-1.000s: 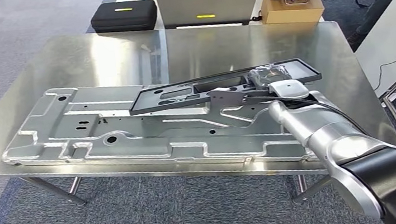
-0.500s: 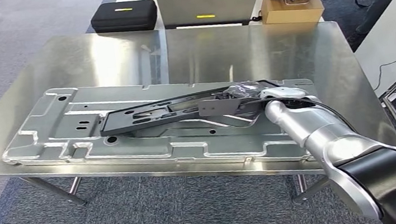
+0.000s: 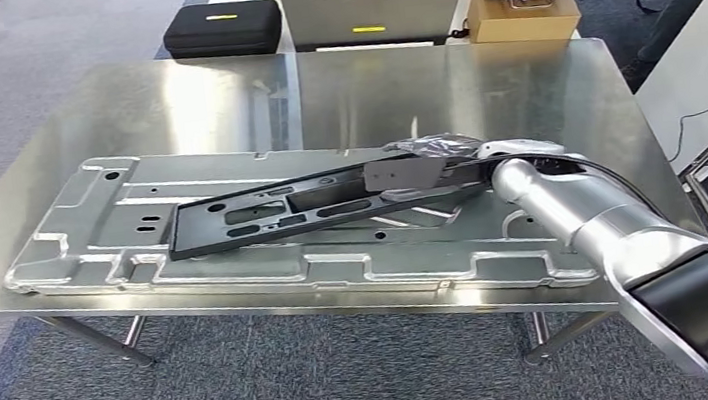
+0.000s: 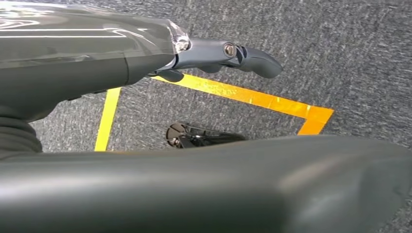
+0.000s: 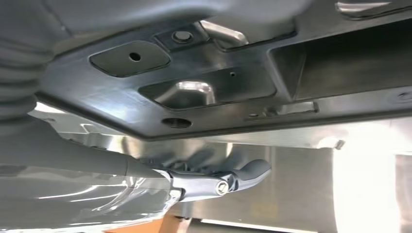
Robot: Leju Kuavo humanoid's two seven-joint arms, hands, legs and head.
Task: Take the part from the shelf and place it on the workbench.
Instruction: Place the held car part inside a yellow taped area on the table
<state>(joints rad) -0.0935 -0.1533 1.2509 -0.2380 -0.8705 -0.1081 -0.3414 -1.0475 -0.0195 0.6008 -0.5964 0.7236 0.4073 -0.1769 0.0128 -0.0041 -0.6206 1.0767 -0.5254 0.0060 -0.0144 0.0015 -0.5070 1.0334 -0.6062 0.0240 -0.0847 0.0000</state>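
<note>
Right hand (image 3: 437, 153) is open by dark part (image 3: 310, 202) over silver panel (image 3: 94, 252) on workbench (image 3: 217, 95), part pointing nine o'clock; left hand (image 4: 228, 54) holds nothing.

Most of the shiny steel workbench (image 3: 216, 85) near half is taken up by the big silver stamped sheet-metal panel (image 3: 93, 240), with the long dark grey flat part (image 3: 261, 211) lying across it. Open tabletop runs along 12 o'clock. Past that edge sit a grey laptop (image 3: 369, 15), black case (image 3: 222, 27) and cardboard box (image 3: 523, 18).
</note>
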